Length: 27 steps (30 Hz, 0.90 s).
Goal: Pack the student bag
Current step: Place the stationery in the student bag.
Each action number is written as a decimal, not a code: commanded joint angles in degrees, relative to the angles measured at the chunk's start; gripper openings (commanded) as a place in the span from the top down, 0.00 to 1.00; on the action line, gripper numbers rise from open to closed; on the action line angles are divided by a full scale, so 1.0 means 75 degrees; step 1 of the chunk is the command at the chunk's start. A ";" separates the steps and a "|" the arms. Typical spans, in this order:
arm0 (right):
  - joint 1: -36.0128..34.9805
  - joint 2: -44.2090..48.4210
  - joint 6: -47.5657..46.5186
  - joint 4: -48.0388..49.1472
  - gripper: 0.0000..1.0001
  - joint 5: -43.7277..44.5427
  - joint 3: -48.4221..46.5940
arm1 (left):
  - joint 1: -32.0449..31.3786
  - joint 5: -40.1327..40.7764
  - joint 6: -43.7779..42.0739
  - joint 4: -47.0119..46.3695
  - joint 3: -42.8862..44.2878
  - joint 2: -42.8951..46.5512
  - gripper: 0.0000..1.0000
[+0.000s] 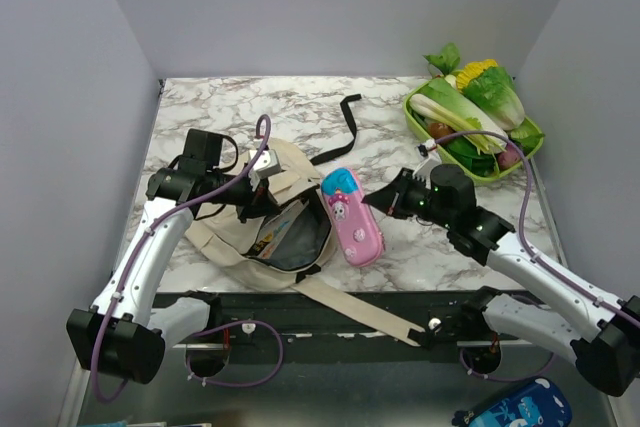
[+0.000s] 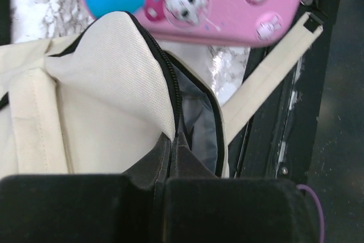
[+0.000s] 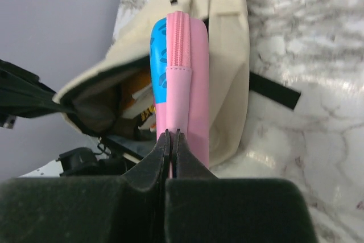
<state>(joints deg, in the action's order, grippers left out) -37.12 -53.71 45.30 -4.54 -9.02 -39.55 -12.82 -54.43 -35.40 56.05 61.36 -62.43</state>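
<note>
The student bag (image 1: 290, 165) lies open at centre-left of the top view. A flat thing (image 1: 272, 237) w/ coloured cover is inside, prob. a book. The pink pencil case (image 1: 352, 215) is not yet in: it is held up in the air by the right gripper, beside the bag's mouth. So I judge the task approx. half done; the case must go in, maybe zip closing too.

Left gripper (image 2: 169, 143) is pressed together, pinching the bag's zipper edge. Right gripper (image 3: 170, 136) is pressed together at the case's long right side, pinching it.

The bag's depth is dark. A blue case (image 1: 515, 409) at lower right is cut off.
</note>
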 commanded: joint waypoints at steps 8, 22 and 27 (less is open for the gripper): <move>-0.0311 -0.0525 0.1717 -0.1106 0.99 -0.0626 -0.0070 | -0.0481 0.0110 0.1392 -0.1896 0.0350 0.0016 1.00; -0.1014 -0.3840 0.2339 -0.2698 0.99 0.0802 -0.2798 | -0.1373 0.0098 0.1345 -0.1498 0.0161 0.0063 1.00; -0.1202 -0.5130 0.2630 -0.4301 1.00 0.2359 -0.4566 | -0.1408 -0.0008 0.1181 -0.1216 0.0326 0.0110 1.00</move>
<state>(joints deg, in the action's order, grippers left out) -44.75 -87.50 61.80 -26.59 -2.79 -65.39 -22.59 -50.78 -26.30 46.39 61.47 -63.00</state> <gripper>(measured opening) 0.029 0.010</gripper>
